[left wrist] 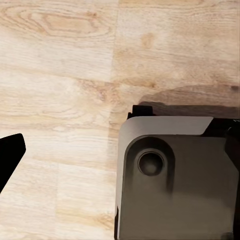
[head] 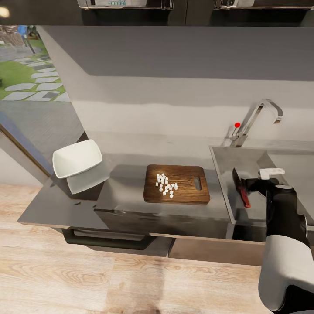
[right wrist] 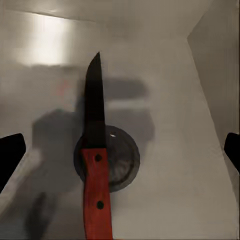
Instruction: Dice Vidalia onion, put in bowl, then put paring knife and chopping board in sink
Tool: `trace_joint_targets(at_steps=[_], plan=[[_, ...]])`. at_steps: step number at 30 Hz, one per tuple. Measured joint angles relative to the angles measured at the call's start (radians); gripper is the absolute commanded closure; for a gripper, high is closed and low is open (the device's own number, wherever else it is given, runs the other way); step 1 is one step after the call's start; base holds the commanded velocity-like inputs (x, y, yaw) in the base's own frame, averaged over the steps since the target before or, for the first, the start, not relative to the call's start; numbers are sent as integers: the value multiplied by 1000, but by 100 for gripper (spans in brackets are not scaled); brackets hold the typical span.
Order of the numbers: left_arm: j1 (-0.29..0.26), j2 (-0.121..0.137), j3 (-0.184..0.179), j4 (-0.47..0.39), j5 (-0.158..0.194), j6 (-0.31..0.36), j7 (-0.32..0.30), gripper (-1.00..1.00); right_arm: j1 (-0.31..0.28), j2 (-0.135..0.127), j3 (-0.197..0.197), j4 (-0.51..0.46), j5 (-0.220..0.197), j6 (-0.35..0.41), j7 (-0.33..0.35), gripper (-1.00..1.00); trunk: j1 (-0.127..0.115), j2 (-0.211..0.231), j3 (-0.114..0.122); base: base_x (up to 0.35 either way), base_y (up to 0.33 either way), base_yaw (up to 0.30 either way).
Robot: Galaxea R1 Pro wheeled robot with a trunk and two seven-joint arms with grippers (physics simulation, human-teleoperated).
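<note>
The paring knife lies in the sink, at the right of the head view, its dark blade pointing away and its red-orange handle crossing the round drain. The right gripper hangs over it with its fingers wide apart at the frame edges, holding nothing. The knife looks light, rigid and thin, so it would lie flat and might skid on the smooth steel; the riveted handle is the safe place to pinch it. The chopping board sits mid-frame on the grey surface, stiff and flat, carrying small white onion dice that are loose and would scatter if it tipped; its slot handle faces the sink. The white bowl sits at the left. One finger of the left gripper shows above the wooden floor, so I cannot tell its state.
</note>
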Motion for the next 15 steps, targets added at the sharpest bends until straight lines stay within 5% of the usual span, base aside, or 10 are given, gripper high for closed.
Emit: trace_joint_targets(at_steps=[7,15], plan=[[0,1,0,0,0,-1,0,-100,0,-1,-1,-224,4,168,235,-100,0,0,0,0,0,0],[0,0,0,0,0,-1,0,-100,0,-3,-2,-252,10,197,275,-100,0,0,0,0,6,-47]])
